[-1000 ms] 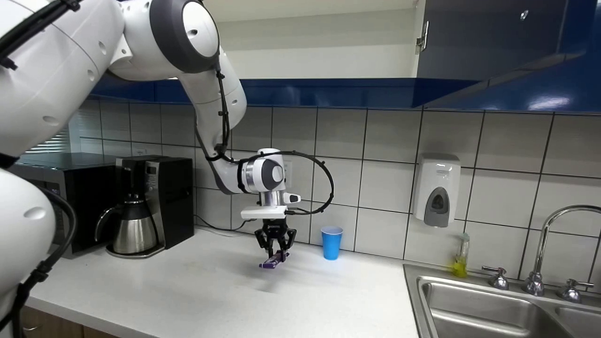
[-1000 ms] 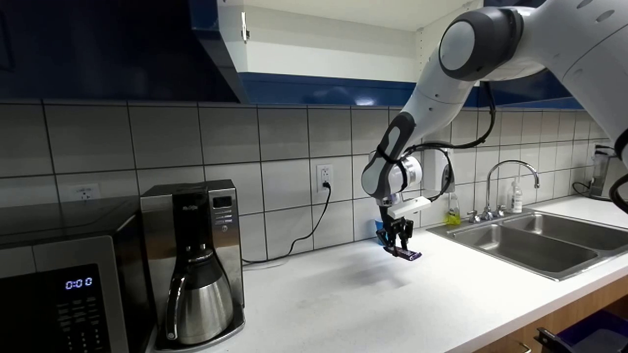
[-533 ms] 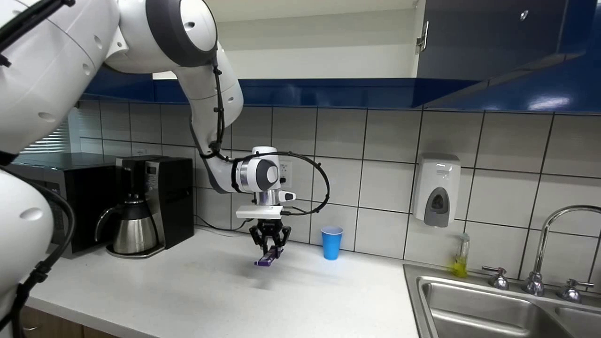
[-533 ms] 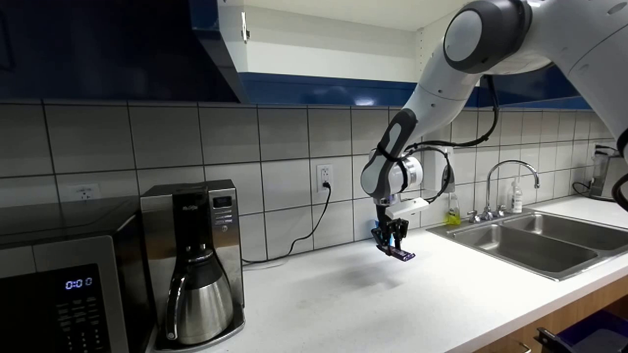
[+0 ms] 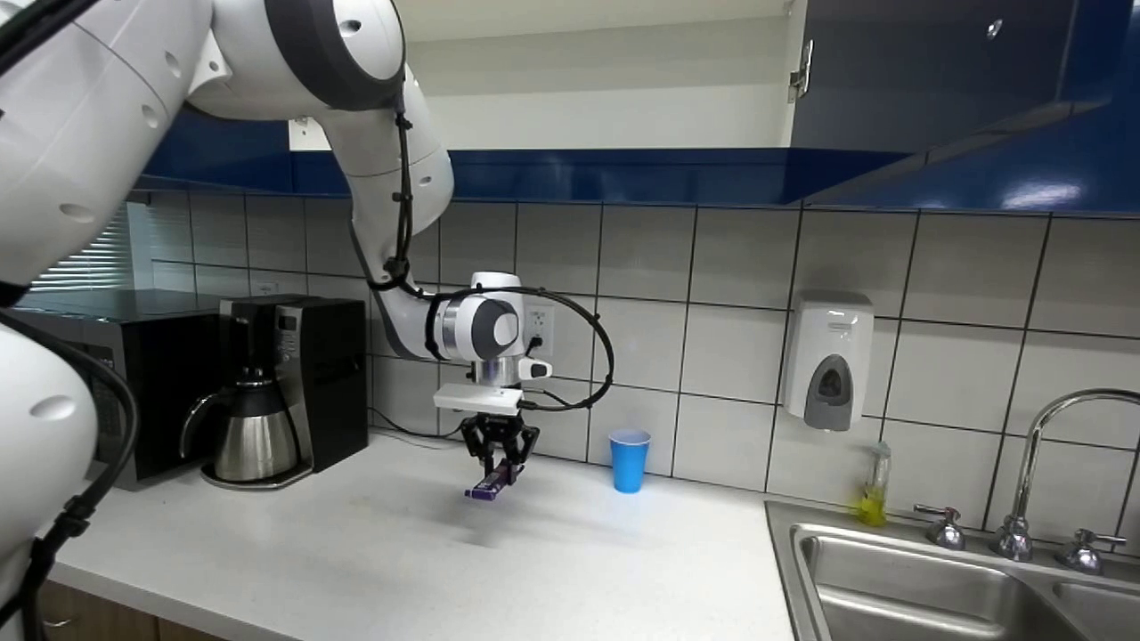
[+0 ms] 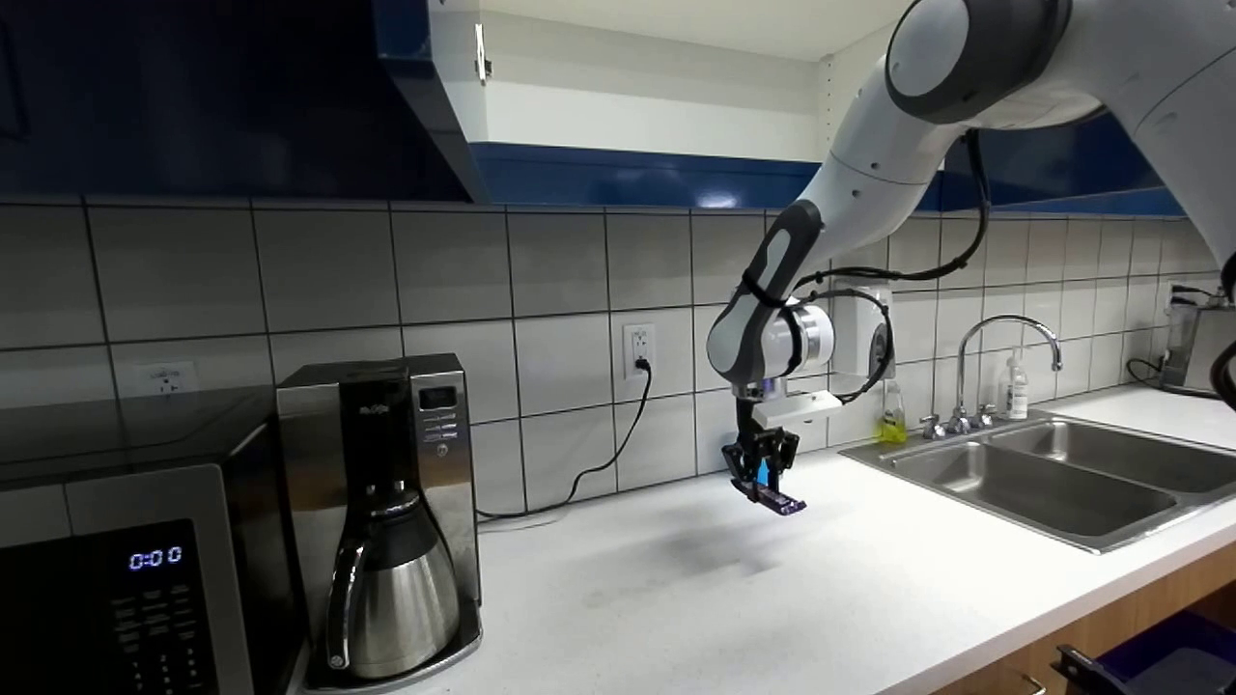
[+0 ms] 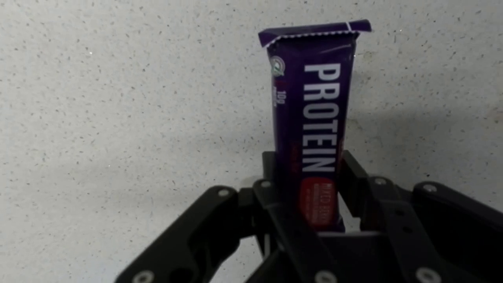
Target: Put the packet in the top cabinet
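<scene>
The packet (image 7: 289, 106) is a flat purple protein bar wrapper with white lettering. My gripper (image 7: 308, 169) is shut on its sides near one end, and the rest sticks out beyond the fingertips. In both exterior views the gripper (image 5: 504, 465) (image 6: 760, 483) holds the packet (image 5: 485, 487) (image 6: 780, 501) a little above the white counter, with a shadow below. The top cabinet (image 5: 623, 175) (image 6: 657, 179) is above the gripper against the wall. It stands open, with its white interior showing and a dark blue door swung out at its side.
A blue cup (image 5: 629, 461) stands beside the gripper, near the wall. A coffee maker (image 5: 294, 383) and a black microwave (image 6: 145, 560) stand at one end of the counter. A sink (image 6: 1062, 483) with a faucet lies at the other end. A soap dispenser (image 5: 830, 361) hangs on the tiles.
My gripper has moved with the packet toward the coffee maker's side, away from the blue cup, and slightly up. The packet stays in the grip.
</scene>
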`<state>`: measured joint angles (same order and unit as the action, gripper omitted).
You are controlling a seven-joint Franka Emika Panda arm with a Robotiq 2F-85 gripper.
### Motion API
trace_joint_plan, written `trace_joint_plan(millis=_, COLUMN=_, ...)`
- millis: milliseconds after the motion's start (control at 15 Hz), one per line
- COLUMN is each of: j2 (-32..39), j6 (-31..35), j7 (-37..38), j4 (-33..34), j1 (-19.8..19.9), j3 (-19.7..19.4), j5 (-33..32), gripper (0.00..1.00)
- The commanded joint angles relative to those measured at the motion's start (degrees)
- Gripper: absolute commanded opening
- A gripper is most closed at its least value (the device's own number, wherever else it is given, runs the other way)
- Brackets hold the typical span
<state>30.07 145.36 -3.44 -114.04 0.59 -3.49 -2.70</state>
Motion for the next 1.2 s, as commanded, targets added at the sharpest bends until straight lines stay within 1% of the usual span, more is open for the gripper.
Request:
trace_joint_plan(millis=0, j2=-4.35, j6=1.45, j7=-0.21, j4=-4.11, j1=1.15, j3=1.01, j5=0.69, gripper=0.16)
trace_joint_plan(millis=267, j2=-6.77, j6=1.09, j7=1.03, j4=-6.82, j1=0.49, j3=0.05, j5=-0.29, gripper=0.16)
trace_joint_plan(millis=667, j2=-10.14, j6=1.38, j7=1.66, j4=-11.49, j1=0.53, j3=-0.99, j5=-0.83, gripper=0.16)
trace_joint_plan(millis=1000, j2=-11.8, j6=1.17, j7=2.9, j4=-13.84, j1=0.31, j3=-2.01, j5=-1.37, gripper=0.16)
trace_joint_plan(millis=1067, j2=-9.21, j6=0.41, j7=1.18, j4=-11.32, j1=0.82, j3=-1.1, j5=-0.44, gripper=0.41)
trace_joint_plan(millis=1133, j2=-9.46, j6=0.41, j7=1.35, j4=-11.69, j1=0.83, j3=-1.21, j5=-0.44, gripper=0.41)
